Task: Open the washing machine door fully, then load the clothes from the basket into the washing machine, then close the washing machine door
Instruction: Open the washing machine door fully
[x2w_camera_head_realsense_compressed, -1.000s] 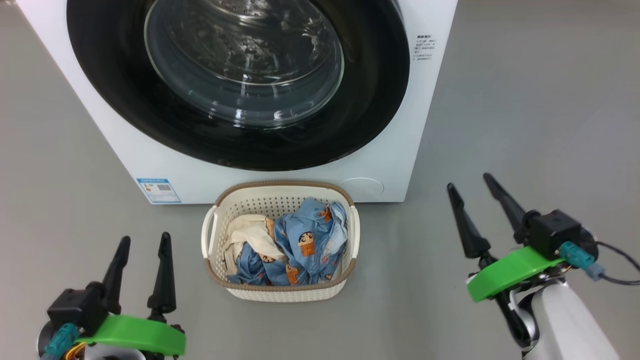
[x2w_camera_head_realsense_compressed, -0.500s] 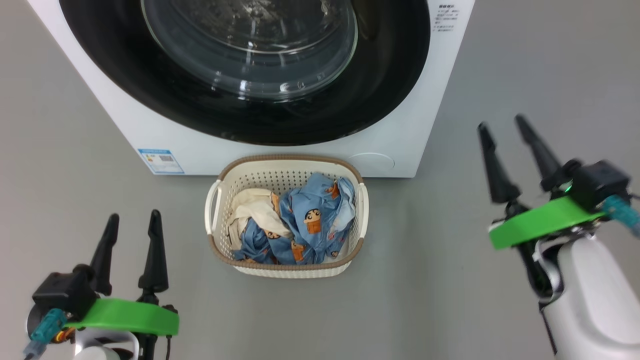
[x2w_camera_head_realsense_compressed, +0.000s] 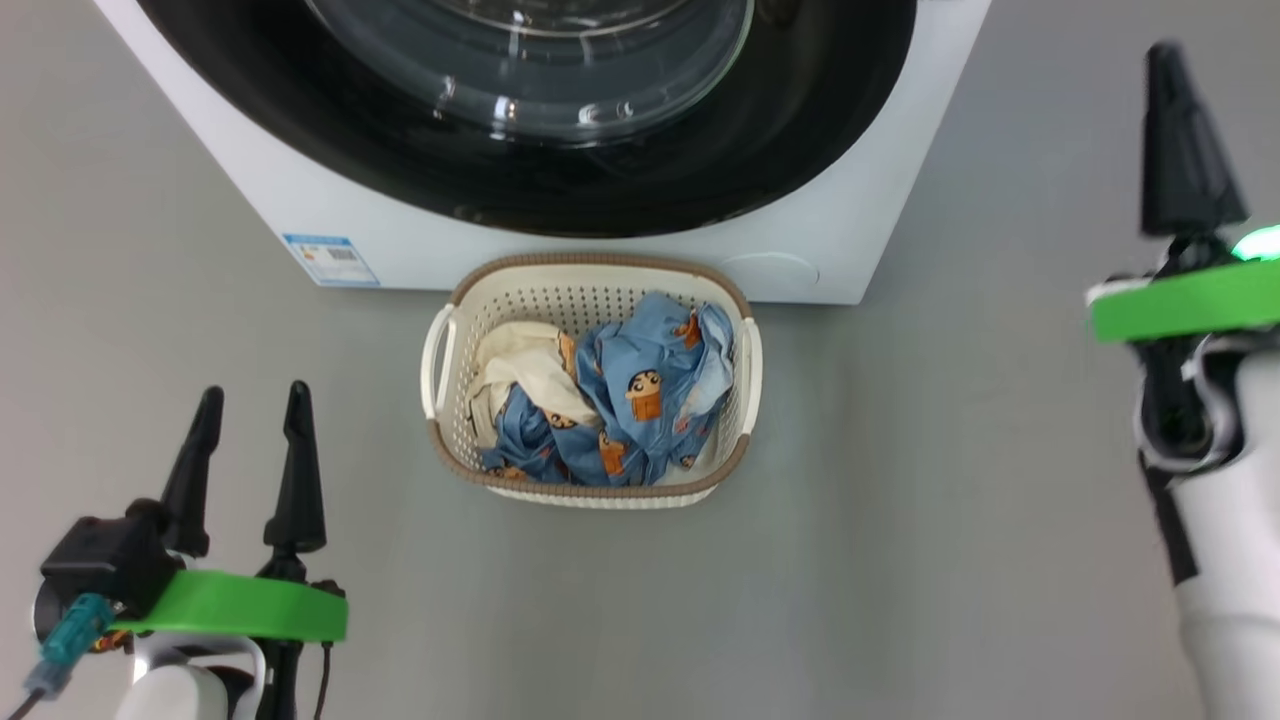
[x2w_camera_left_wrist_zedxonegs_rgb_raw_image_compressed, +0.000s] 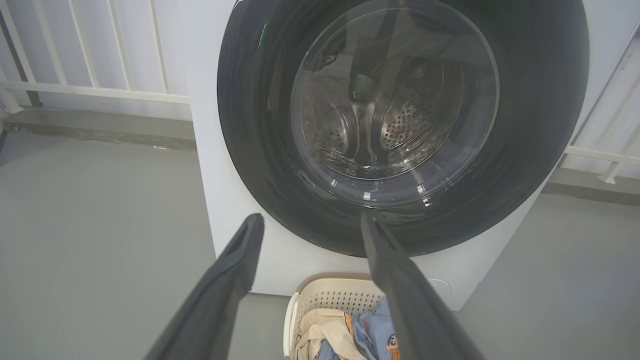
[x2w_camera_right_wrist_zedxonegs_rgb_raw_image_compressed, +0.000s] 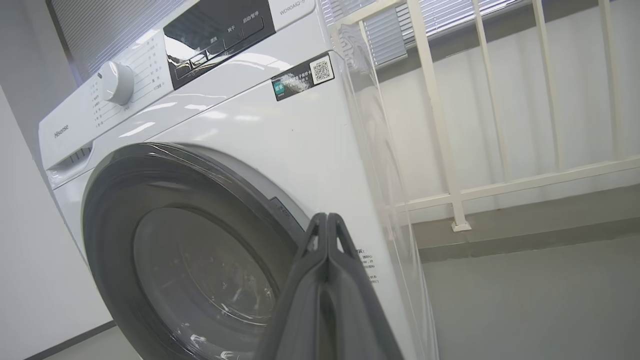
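Near left, our left tool (x2w_camera_head_realsense_compressed: 253, 392) stands open, empty; at right, our right tool (x2w_camera_head_realsense_compressed: 1166, 70) is closed on nothing. Between, on the floor (x2w_camera_head_realsense_compressed: 900, 500), the basket (x2w_camera_head_realsense_compressed: 600, 261) holds the clothes (x2w_camera_head_realsense_compressed: 640, 390), just before the washing machine (x2w_camera_head_realsense_compressed: 880, 230), its door (x2w_camera_head_realsense_compressed: 800, 150) closed.

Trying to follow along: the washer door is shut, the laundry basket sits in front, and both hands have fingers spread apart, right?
Not quite: the right hand has its fingers pressed together, as the right wrist view shows; the left hand is spread. The door is shut and the basket sits in front.
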